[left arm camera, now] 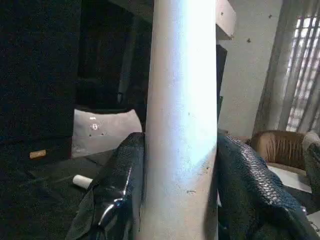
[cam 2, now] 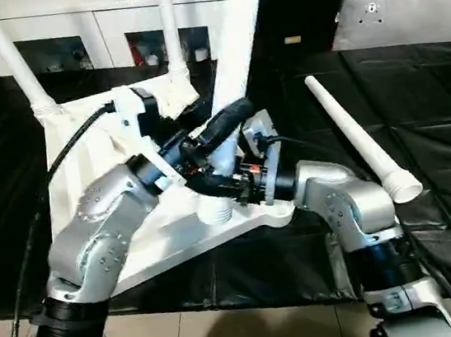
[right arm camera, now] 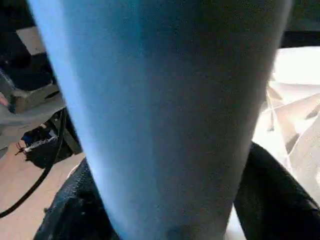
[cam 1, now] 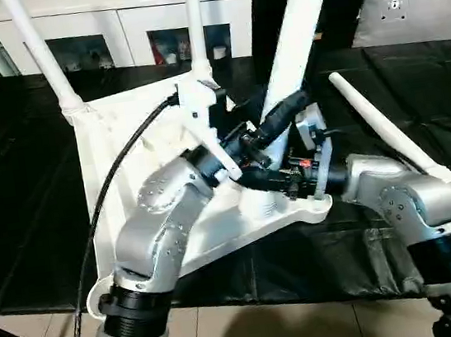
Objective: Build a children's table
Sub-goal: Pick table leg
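Lying upside down on black-covered surface (cam 1: 36,243): white tabletop (cam 1: 125,161), ribbed underside up. 2 legs (cam 1: 40,52) upright in far corner sockets. 3rd leg (cam 1: 298,26) standing tilted at near corner socket (cam 1: 262,203), clamped on both sides by left gripper (left arm camera: 180,165), black fingers (left arm camera: 120,175) pressed against it. Right gripper (right arm camera: 165,210) around same leg lower down; contact unclear, cannot tell if gripping. 4th leg (cam 2: 359,138) loose on cloth, right of tabletop.

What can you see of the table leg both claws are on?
The held leg is a long, smooth, white, plastic-looking tapered tube. It stands tilted, its wide end at the near corner socket of the upturned table top. The left claw is shut on it, black fingers pressing both sides; the right claw straddles it lower down.
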Robot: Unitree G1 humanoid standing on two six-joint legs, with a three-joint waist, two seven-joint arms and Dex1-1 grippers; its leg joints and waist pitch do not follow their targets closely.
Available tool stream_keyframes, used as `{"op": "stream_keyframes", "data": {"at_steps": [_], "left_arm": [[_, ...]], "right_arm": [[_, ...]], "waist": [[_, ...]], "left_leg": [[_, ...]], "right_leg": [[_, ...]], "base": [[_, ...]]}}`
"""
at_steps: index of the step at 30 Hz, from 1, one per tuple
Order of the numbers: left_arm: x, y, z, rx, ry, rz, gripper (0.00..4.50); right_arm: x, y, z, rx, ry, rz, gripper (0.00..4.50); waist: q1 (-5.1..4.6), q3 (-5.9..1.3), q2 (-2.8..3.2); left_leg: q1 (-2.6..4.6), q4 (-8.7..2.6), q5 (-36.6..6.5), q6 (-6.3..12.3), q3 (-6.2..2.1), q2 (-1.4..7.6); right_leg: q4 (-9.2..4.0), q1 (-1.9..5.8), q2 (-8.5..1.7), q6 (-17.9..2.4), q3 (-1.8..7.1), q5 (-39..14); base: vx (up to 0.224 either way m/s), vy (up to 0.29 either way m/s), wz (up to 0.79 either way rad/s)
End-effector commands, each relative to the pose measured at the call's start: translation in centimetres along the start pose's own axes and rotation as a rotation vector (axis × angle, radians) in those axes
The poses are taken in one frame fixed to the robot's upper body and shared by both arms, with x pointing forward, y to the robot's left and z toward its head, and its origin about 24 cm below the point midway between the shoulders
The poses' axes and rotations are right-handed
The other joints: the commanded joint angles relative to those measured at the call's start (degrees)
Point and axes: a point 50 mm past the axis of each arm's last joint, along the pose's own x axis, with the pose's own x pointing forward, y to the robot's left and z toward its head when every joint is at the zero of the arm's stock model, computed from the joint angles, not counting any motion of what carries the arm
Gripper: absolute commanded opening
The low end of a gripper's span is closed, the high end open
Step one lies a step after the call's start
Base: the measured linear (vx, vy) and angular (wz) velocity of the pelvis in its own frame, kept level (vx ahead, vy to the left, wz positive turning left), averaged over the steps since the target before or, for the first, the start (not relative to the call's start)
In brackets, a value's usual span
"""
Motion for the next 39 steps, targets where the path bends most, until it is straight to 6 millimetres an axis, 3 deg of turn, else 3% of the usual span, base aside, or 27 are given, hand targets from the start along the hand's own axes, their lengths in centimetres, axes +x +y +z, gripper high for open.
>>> {"op": "stream_keyframes", "data": {"at_steps": [1,22,33,39], "left_arm": [[0.10,-0.31,0.51,0.031,-0.014,-0.019,1.80],[-0.03,0.00,0.34,0.059,0.004,-0.018,1.80],[-0.03,-0.15,0.37,0.053,0.001,-0.028,1.80],[-0.01,-0.19,0.32,0.046,0.002,-0.029,1.80]], "right_arm": [[-0.13,-0.28,0.22,-0.017,0.009,-0.016,3.25],[-0.91,-0.07,-0.06,0.000,0.024,0.018,3.25],[-0.72,-0.30,-0.20,0.012,0.009,0.008,2.28],[-0.79,-0.37,-0.20,0.011,0.006,0.005,2.00]], "waist": [[-0.08,-4.63,-0.80],[-0.06,-4.61,-0.74],[-0.05,-4.65,-0.71],[-0.04,-4.68,-0.75]], "left_leg": [[0.09,-3.60,-4.06,3.16,-1.34,3.56],[0.11,-3.55,-4.40,3.49,-1.36,3.54],[0.12,-3.55,-4.51,3.42,-1.41,3.61],[0.11,-3.55,-4.43,3.37,-1.42,3.64]], "right_leg": [[-4.34,3.90,-5.20,-0.03,3.96,-20.48],[-4.39,3.89,-5.11,0.07,3.89,-20.59],[-4.32,3.90,-5.17,-0.27,3.91,-20.27],[-4.27,3.92,-5.19,-0.34,3.92,-20.13]], "base": [[0.000,0.000,0.00],[0.000,0.000,0.00],[0.000,0.000,0.00],[0.000,0.000,0.00]]}}
